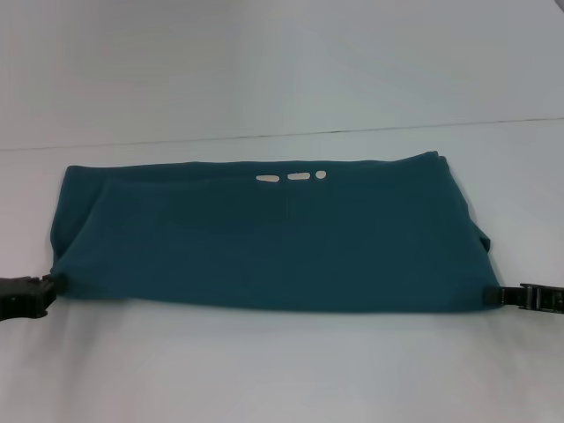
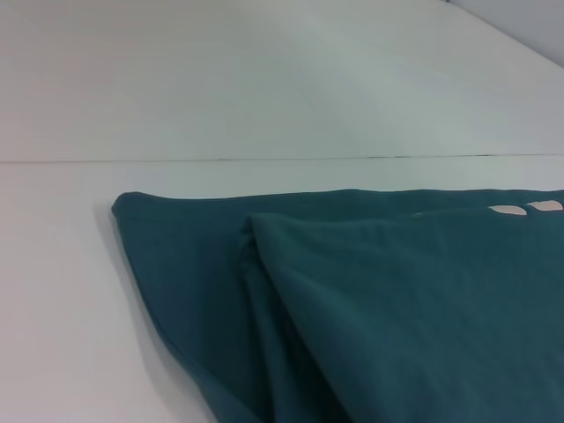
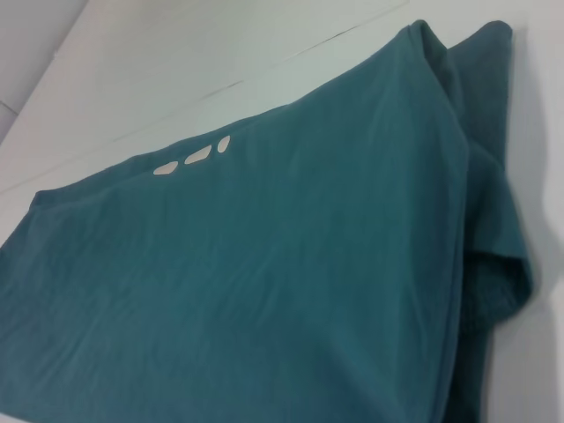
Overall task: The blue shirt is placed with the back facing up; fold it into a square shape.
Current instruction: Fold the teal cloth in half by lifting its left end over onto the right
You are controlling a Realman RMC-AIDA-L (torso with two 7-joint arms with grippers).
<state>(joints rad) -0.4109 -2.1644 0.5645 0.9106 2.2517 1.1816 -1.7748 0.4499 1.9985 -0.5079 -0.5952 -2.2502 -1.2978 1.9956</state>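
Note:
The blue shirt lies on the white table, folded into a wide flat rectangle. Three small white marks show at its far edge. My left gripper is at the shirt's near left corner and touches its edge. My right gripper is at the near right corner, also at the edge. The left wrist view shows the shirt's left end with a folded layer on top. The right wrist view shows the shirt's top and a bunched sleeve at the right end.
The white table runs all around the shirt. A thin seam crosses it behind the shirt, with more white table beyond. Nothing else stands on the table.

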